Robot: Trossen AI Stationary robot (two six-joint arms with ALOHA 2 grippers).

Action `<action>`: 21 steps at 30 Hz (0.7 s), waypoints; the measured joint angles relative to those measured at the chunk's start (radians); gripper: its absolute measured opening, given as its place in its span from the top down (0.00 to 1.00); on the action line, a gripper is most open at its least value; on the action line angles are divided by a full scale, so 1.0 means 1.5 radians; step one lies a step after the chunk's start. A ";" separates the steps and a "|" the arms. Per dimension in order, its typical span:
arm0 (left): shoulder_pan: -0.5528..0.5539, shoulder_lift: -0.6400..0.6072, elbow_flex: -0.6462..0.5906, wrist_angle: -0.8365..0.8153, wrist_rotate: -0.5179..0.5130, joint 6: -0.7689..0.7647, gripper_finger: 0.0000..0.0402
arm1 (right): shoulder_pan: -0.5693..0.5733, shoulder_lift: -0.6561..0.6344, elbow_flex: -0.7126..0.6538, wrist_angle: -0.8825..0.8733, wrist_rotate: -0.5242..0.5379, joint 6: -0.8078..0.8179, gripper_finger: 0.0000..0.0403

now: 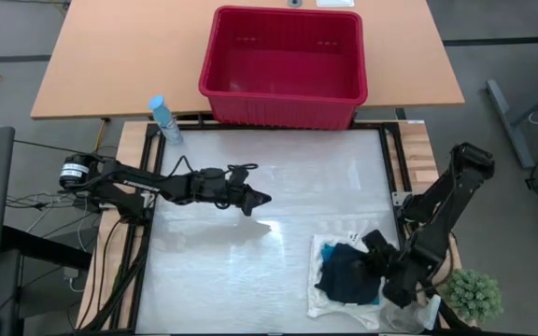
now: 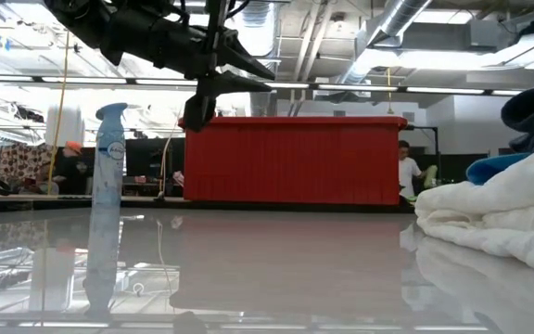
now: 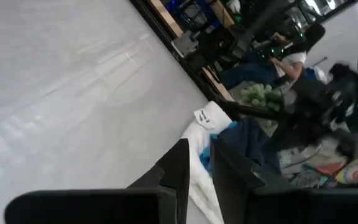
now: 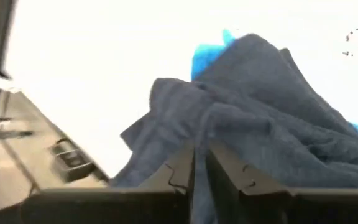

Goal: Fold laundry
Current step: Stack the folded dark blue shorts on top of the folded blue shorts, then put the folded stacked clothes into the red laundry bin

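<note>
Three cloth items lie heaped together near the worktop's (image 1: 250, 187) front right corner: one white cloth (image 1: 330, 301) underneath, one turquoise-blue garment (image 1: 370, 301) showing only as a thin edge, and one dark navy garment (image 1: 346, 271) on top. Two arms are present. The right end effector (image 1: 388, 273) sits at the heap's right side, over the navy garment; in the right wrist view its fingers (image 4: 180, 167) stand a narrow slit apart with navy cloth just ahead of the tips, and whether any fold is pinched between them cannot be told. The left end effector (image 1: 261, 198) hangs above bare worktop toward the middle, well apart from the heap, which lies toward the front right of it; its fingers (image 3: 178, 163) show a narrow gap with nothing between them.

One red basket (image 1: 283, 65) stands beyond the worktop's back edge, one spray bottle (image 1: 164, 119) at the back left corner, and one small green plant (image 1: 474, 294) off the front right corner.

In the low view the heap is cut off at the picture's border, and the right end effector does not show there. The turquoise garment is mostly covered by the navy one. The left wrist view renders the heap and the far arm blurred. People (image 2: 408, 174) show beyond the basket, small and indistinct.
</note>
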 joint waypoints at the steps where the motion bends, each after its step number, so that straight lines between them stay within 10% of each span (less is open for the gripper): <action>1: 0.000 0.000 0.001 -0.002 0.003 0.010 0.87 | 0.000 -0.013 0.004 -0.002 0.004 -0.013 0.84; 9: -0.025 0.082 0.120 -0.058 0.040 0.145 1.00 | 0.001 -0.099 0.048 -0.056 0.070 -0.096 0.84; 21: -0.100 0.415 0.518 -0.338 0.077 0.405 1.00 | 0.001 -0.142 0.120 -0.063 0.140 -0.275 0.84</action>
